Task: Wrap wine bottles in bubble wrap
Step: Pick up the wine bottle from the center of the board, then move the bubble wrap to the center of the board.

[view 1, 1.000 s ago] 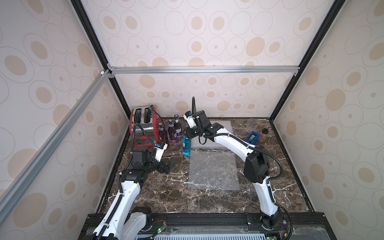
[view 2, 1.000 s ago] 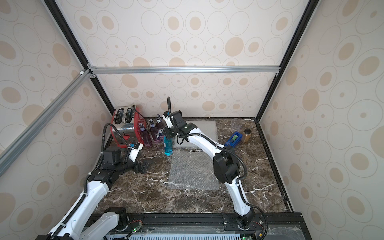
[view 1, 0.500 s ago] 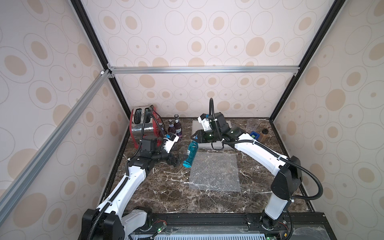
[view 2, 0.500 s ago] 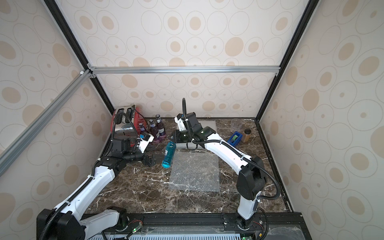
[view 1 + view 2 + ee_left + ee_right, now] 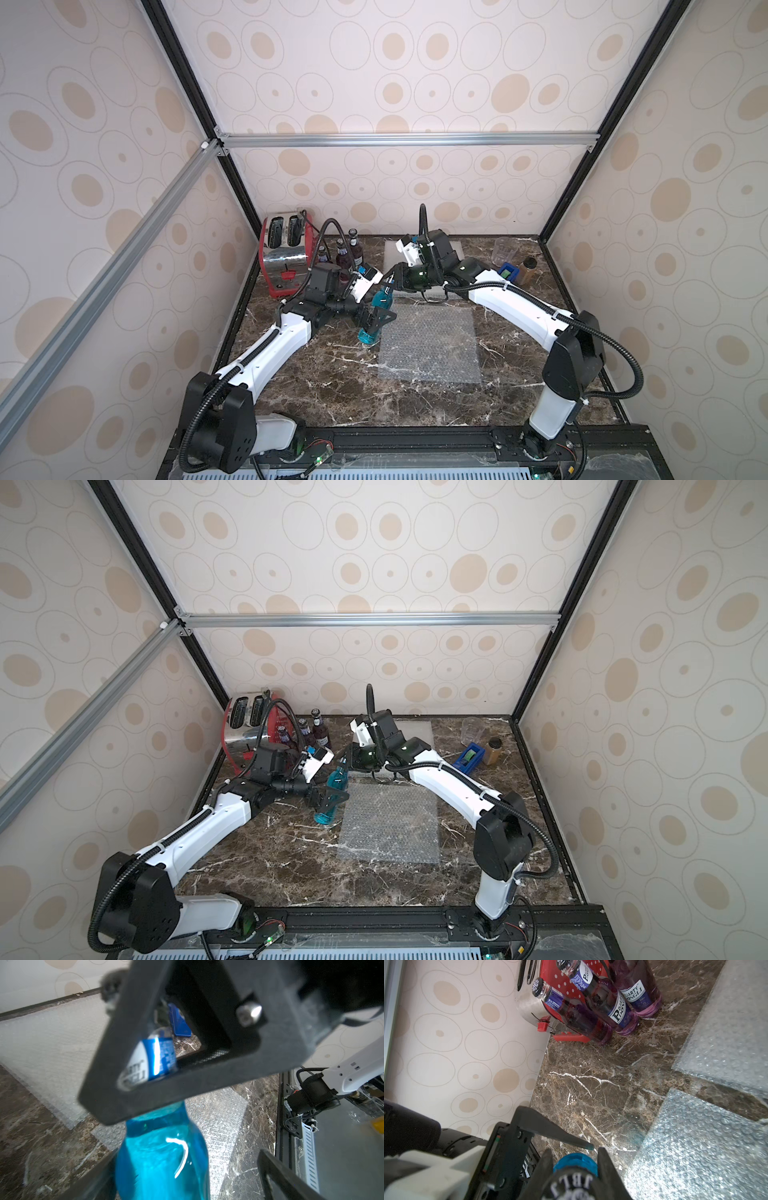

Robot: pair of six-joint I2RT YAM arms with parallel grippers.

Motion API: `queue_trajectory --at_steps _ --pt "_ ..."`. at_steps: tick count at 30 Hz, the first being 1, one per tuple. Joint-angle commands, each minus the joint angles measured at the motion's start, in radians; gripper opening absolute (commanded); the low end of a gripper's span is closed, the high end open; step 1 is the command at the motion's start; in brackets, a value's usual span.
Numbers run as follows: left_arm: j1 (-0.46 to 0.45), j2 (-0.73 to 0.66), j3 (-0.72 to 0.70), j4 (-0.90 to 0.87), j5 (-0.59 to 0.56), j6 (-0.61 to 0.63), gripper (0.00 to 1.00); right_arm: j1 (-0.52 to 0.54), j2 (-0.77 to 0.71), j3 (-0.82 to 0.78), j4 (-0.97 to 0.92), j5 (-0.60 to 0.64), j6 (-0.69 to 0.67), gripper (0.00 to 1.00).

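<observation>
The right jaws are clamped on the cap end of the blue bottle [image 5: 380,300], seen close in the right wrist view [image 5: 575,1162]. It hangs tilted, cap toward 1 o'clock, with its base at the 9 o'clock edge of the flat bubble wrap [image 5: 428,345]. Whether the base touches the surface [image 5: 332,395] cannot be told. The left jaws stand wide apart, straddling the bottle's lower body. Three purple bottles [image 5: 349,253] stand upright at 11 o'clock, just beside the toaster [image 5: 284,249]. More wrap [image 5: 419,729] lies at 12 o'clock. A cup [image 5: 503,251], blue box [image 5: 508,274] and brown jar [image 5: 527,270] sit at 1 o'clock.
</observation>
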Motion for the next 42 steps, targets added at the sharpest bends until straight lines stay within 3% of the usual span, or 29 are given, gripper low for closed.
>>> queue_trajectory --at_steps 1,8,12,14,15,16,18,24,30,34,42 --pt "-0.013 -0.003 0.042 -0.023 -0.027 -0.025 0.86 -0.005 -0.061 0.030 0.068 -0.055 0.039 0.00" --pt "-0.014 -0.031 0.012 -0.033 -0.040 -0.074 0.46 -0.012 -0.088 0.007 0.057 -0.042 0.029 0.00" --pt "-0.014 -0.043 -0.012 -0.013 -0.040 -0.122 0.16 -0.012 -0.094 -0.003 0.049 -0.045 0.026 0.00" --pt "-0.014 -0.046 -0.024 0.020 -0.040 -0.179 0.02 -0.011 -0.102 -0.015 0.053 -0.037 0.029 0.11" --pt "-0.013 -0.051 -0.032 0.040 -0.041 -0.218 0.00 -0.012 -0.109 -0.021 0.046 -0.027 0.026 0.24" --pt "-0.014 -0.053 -0.041 0.068 -0.040 -0.259 0.00 -0.012 -0.116 -0.022 0.028 -0.013 0.014 0.38" --pt "-0.017 -0.052 -0.069 0.135 -0.042 -0.339 0.00 -0.015 -0.139 -0.027 -0.030 0.023 -0.024 0.55" --pt "-0.089 0.011 -0.091 0.270 -0.109 -0.566 0.00 -0.107 -0.329 -0.218 -0.137 0.149 -0.041 0.70" --pt "-0.179 0.146 0.002 0.287 -0.230 -0.806 0.00 -0.259 -0.535 -0.479 -0.291 0.249 -0.020 0.67" --pt "-0.199 0.244 0.036 0.321 -0.288 -1.005 0.00 -0.325 -0.584 -0.598 -0.390 0.306 -0.035 0.62" --pt "-0.292 0.389 0.132 0.293 -0.304 -1.054 0.00 -0.388 -0.455 -0.700 -0.478 0.322 -0.095 0.46"
